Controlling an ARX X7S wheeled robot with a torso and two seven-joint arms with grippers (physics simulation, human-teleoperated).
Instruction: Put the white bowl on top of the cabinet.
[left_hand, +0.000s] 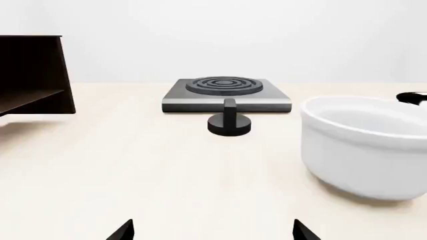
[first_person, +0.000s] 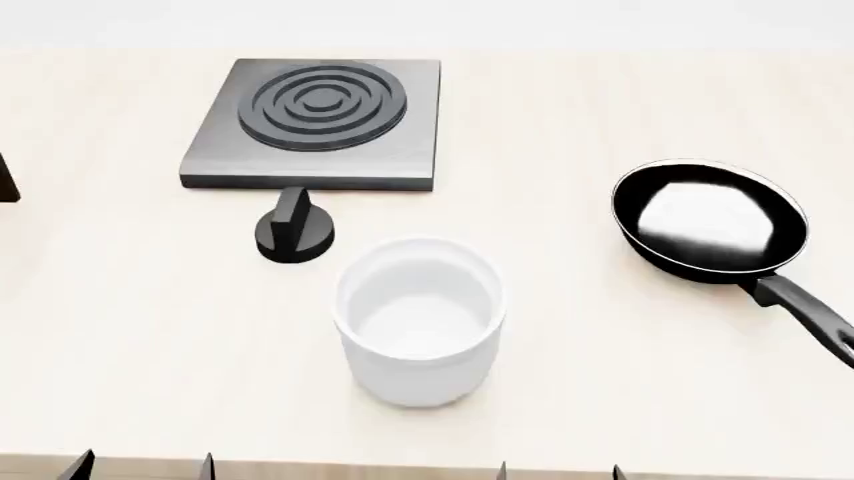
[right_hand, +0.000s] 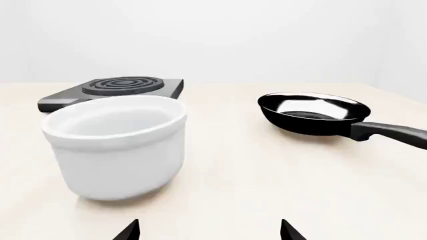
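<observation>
Both jaws parted, clear of white bowl (first_person: 420, 320).

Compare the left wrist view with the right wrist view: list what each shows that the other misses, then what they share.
Only the left wrist view shows the cabinet, dark with a recessed shelf, and the black knob standing in front of the stove plate.

Only the right wrist view shows the black frying pan whole, handle included; the left wrist view catches just a dark sliver of it at the edge.

Both show the white bowl, upright and empty on the light table, the stove plate behind it, and their own gripper's two dark fingertips spread apart, holding nothing.
</observation>
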